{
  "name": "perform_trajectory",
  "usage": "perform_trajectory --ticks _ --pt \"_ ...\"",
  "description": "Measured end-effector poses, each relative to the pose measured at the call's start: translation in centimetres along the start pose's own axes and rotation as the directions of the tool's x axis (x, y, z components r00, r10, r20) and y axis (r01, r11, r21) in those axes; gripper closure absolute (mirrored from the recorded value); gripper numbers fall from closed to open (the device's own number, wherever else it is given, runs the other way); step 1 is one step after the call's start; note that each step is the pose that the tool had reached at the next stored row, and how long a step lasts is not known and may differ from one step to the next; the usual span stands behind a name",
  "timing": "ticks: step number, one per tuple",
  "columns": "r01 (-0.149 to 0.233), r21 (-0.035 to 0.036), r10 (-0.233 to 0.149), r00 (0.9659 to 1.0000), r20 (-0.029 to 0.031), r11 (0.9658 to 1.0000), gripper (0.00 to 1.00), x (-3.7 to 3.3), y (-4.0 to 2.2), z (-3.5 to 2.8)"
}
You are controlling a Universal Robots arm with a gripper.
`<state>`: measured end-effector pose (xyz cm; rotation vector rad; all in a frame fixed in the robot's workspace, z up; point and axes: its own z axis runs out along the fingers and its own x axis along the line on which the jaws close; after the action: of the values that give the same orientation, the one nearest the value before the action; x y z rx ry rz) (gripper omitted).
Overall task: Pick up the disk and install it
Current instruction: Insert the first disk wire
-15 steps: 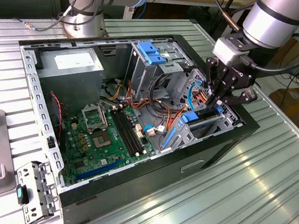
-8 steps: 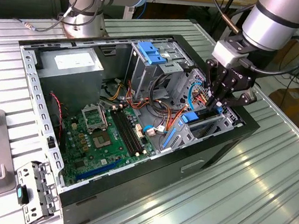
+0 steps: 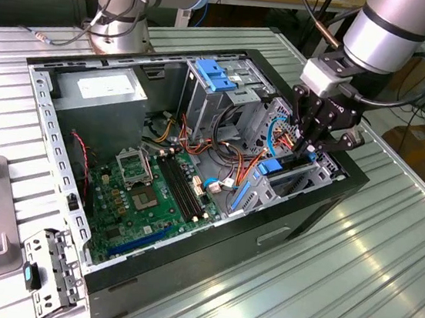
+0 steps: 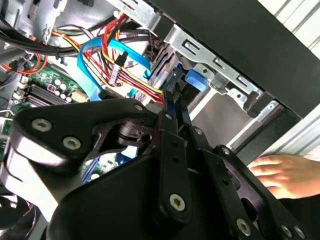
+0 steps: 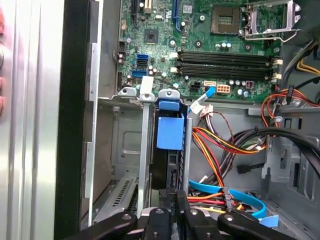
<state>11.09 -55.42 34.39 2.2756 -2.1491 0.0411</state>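
Observation:
The disk [image 5: 169, 167] stands on edge in the drive bay at the case's front corner, dark between grey metal walls, its blue plastic rail [image 5: 170, 126] facing out. The exterior view shows that blue rail [image 3: 270, 166] in the bay on the exterior view's right. My gripper [image 3: 308, 145] hangs straight over the bay with its two black fingers [image 5: 181, 202] pressed together. Their tips rest at the disk's edge [image 4: 176, 97], beside the blue rail tab [image 4: 194, 80]. The fingers are too close together to span the disk.
The open black computer case [image 3: 210, 244] holds a green motherboard [image 3: 146, 193], bundled coloured cables [image 3: 232, 154], a tall grey cage with a blue handle [image 3: 215, 78] and a grey power supply box [image 3: 101, 87]. A person's hand [image 4: 280, 172] rests outside the case wall. A second arm's base [image 3: 122, 8] stands behind.

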Motion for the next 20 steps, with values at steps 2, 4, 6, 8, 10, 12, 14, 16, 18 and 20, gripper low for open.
perform_trajectory --ticks 2,4,6,8,10,12,14,16,18,20 --pt "-0.013 -0.0003 0.013 0.9999 0.0001 0.9999 0.83 0.00 0.00 -0.01" --pt "-0.030 -0.0007 0.030 0.9996 0.0001 0.9996 0.83 -0.02 -0.01 -0.03" --pt "-0.046 -0.0012 0.046 0.9989 -0.0002 0.9989 0.83 -0.02 -0.02 -0.06" --pt "-0.058 -0.0015 0.058 0.9983 -0.0003 0.9983 0.83 -0.02 -0.02 -0.19" --pt "-0.070 -0.0018 0.070 0.9976 -0.0007 0.9976 0.83 -0.07 -0.03 -0.23" --pt "-0.075 -0.0019 0.075 0.9972 -0.0007 0.9972 0.83 -0.14 -0.07 -0.23" --pt "-0.075 -0.0019 0.075 0.9972 -0.0008 0.9972 0.83 -0.22 -0.21 -0.25" --pt "-0.075 -0.0019 0.075 0.9972 -0.0005 0.9972 0.83 -0.28 -0.32 -0.26" --pt "-0.074 -0.0011 0.074 0.9972 -0.0007 0.9972 0.83 -0.30 -0.31 -0.27" --pt "-0.074 -0.0003 0.074 0.9972 -0.0006 0.9972 0.83 -0.31 -0.05 -0.27"
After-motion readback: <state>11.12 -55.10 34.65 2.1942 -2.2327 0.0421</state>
